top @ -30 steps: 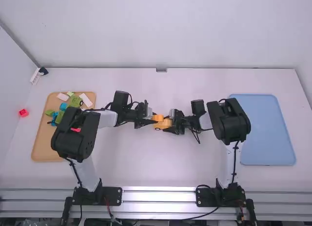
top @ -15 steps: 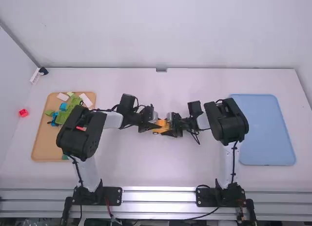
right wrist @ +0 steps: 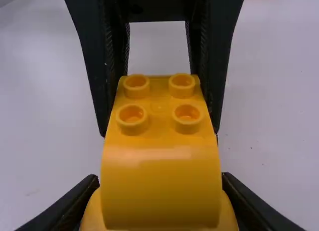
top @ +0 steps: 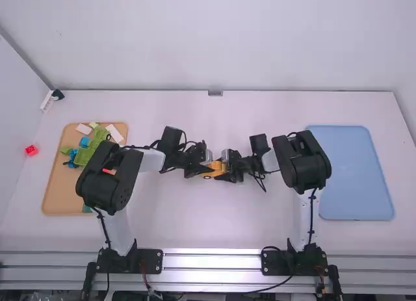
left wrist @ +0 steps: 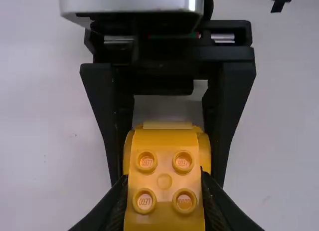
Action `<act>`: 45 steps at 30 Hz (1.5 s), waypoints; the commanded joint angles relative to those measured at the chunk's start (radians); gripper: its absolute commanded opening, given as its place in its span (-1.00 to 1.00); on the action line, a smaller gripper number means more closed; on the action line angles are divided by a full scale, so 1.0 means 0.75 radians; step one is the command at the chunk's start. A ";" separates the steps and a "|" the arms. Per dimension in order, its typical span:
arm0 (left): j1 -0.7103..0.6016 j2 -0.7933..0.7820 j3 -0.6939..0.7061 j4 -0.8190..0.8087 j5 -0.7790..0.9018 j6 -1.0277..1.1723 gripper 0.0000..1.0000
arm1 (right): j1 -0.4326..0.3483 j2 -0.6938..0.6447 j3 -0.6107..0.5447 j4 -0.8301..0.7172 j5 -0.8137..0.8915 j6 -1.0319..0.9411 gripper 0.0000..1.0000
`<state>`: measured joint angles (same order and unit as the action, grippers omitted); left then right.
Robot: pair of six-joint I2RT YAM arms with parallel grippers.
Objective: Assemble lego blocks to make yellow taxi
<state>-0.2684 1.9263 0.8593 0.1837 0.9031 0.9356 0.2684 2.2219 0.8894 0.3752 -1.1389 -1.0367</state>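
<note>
White surface (top: 195, 223) all round; mid-frame in the high view, the left claw (left wrist: 164, 177) is closed on the studded yellow block (right wrist: 159, 186), the right claw (right wrist: 160, 177) on the yellow car base (right wrist: 93, 217) beneath it; seating that block looks like the step in hand; next wants an even press down, base held steady, then a straight release.

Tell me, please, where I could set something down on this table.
Bare table lies between the arm bases and toward the back wall; the blue tray looks free. Crowded: the tan tray, with blocks, and mid-table, where left gripper and right gripper hold yellow pieces.
</note>
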 commanded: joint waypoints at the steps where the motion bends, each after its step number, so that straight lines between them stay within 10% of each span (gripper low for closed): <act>1: 0.001 0.013 0.000 -0.025 -0.066 0.023 -0.96 | 0.008 0.015 0.004 -0.034 0.114 -0.023 0.01; 32: -0.137 0.117 0.166 -0.365 -0.452 0.115 -0.96 | 0.027 0.015 0.002 -0.029 0.114 -0.021 0.03; 41: -0.111 0.116 0.166 -0.315 -0.255 0.180 -0.33 | 0.015 0.015 0.002 -0.028 0.114 -0.021 0.08; 45: -0.050 0.104 0.168 -0.255 -0.110 0.175 -0.40 | 0.016 0.015 0.002 -0.028 0.114 -0.020 0.10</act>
<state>-0.3222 1.9602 1.0065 -0.0288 0.7921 1.0389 0.2543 2.2192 0.8974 0.3672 -1.1213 -1.0359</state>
